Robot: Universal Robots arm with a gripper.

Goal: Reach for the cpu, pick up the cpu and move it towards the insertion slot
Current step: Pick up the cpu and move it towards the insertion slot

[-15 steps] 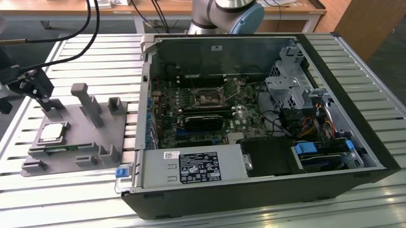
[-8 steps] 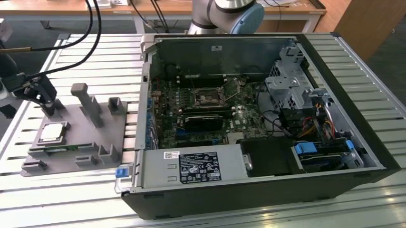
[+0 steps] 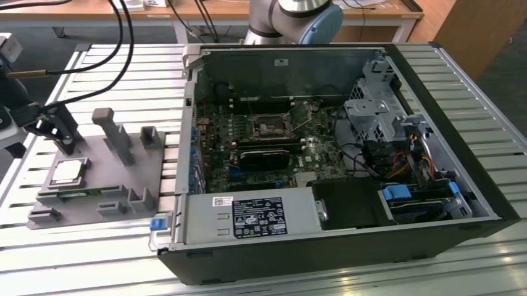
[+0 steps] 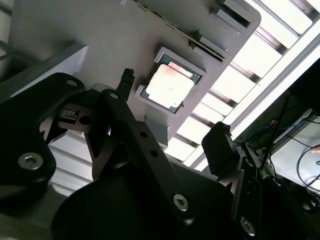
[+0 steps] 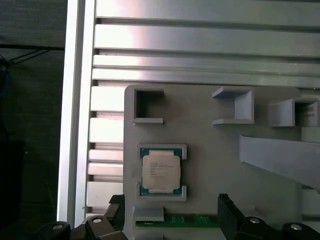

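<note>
The cpu (image 3: 68, 171) (image 4: 170, 86) (image 5: 160, 170), a flat square chip with a silvery top, lies in a shallow recess of the grey plastic tray (image 3: 99, 179) at the exterior view's left. My gripper (image 3: 59, 132) (image 4: 172, 117) (image 5: 171, 212) hangs just above the tray, close to the cpu and not touching it. It is open, with one black finger (image 5: 116, 212) and the other finger (image 5: 226, 210) spread wider than the chip and nothing between them. The insertion slot (image 3: 270, 126), a square black socket in a metal frame, sits on the motherboard inside the open computer case.
The tray carries upright grey posts (image 3: 115, 135) and a narrow green memory stick (image 5: 192, 220) beside the cpu. The open case (image 3: 329, 154) holds a long black card (image 3: 261, 157), cables and drive cages. A slatted aluminium table (image 5: 200, 45) lies underneath.
</note>
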